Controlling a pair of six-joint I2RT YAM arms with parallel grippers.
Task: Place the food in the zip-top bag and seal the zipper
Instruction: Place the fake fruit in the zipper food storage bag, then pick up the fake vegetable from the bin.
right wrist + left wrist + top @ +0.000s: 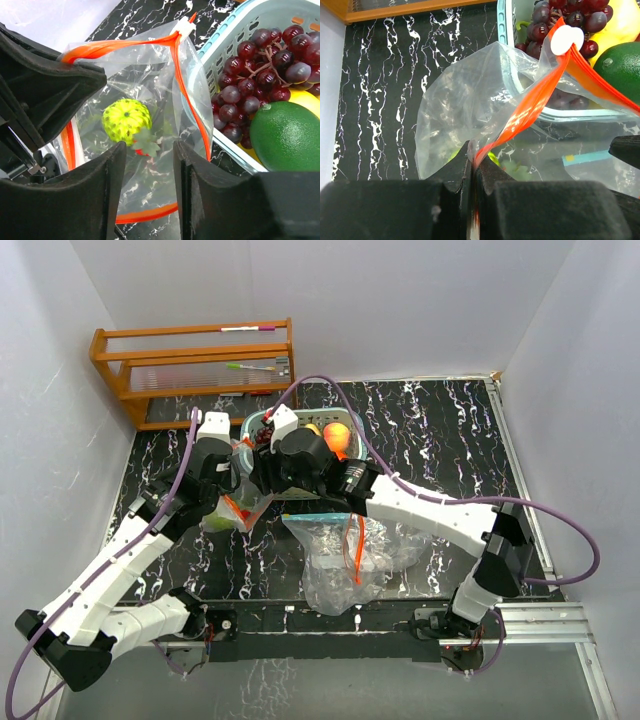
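A clear zip-top bag [460,100] with an orange zipper strip [530,107] and a white slider [566,40] is held open next to the teal basket [235,35]. My left gripper [472,157] is shut on the zipper strip at the bag's edge. My right gripper [149,150] is open and empty just above the bag's mouth. Inside the bag lie a bumpy lime-green fruit [126,120] and a small red fruit with a green leaf [145,145]. The basket holds purple grapes [260,65], a dark green avocado [290,135] and an orange fruit [338,438].
A second clear zip-top bag [350,560] lies crumpled on the black marbled table near the front edge. A wooden rack [200,370] with pens stands at the back left. White walls enclose the table on three sides.
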